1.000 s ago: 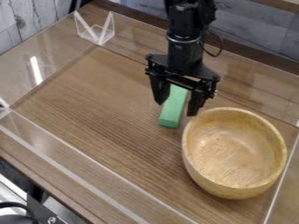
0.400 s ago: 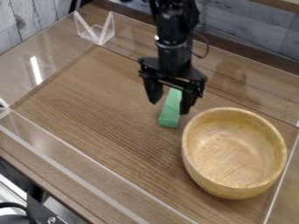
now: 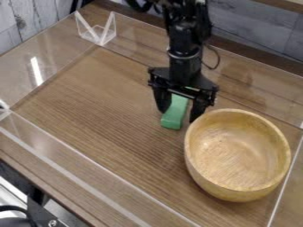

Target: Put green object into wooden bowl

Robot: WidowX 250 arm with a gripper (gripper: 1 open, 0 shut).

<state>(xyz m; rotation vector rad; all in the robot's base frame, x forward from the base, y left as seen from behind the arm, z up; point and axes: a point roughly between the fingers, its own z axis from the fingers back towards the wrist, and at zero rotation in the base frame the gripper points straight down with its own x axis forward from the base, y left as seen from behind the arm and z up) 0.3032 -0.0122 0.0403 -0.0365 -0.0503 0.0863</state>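
Gripper: the black gripper [image 3: 182, 97] points straight down, its fingers [image 3: 158, 94] spread wide and holding nothing.
Change: compared with a second ago, the gripper has sunk lower, so its fingertips now reach slightly further down around the upper part of the block.
Green block: the bright-green block [image 3: 176, 113] lies flat on the wooden tabletop [image 3: 95, 106], its far end between the two fingers and its near end sticking out toward the camera from under them.
Contact: whether the pads already touch the block's sides cannot be told from this view.
Wooden bowl: the wooden bowl [image 3: 238, 152] sits empty, just beside the fingers on their right and nearer the camera, close to the block's lower end.
Stage: judged as the final descent before the grasp; the block is not yet lifted.
Meaning: with the fingers straddling the block, closing looks like the next call, then a short lift over the bowl's rim.
Surround: a clear acrylic wall [image 3: 71, 173] borders the tabletop.
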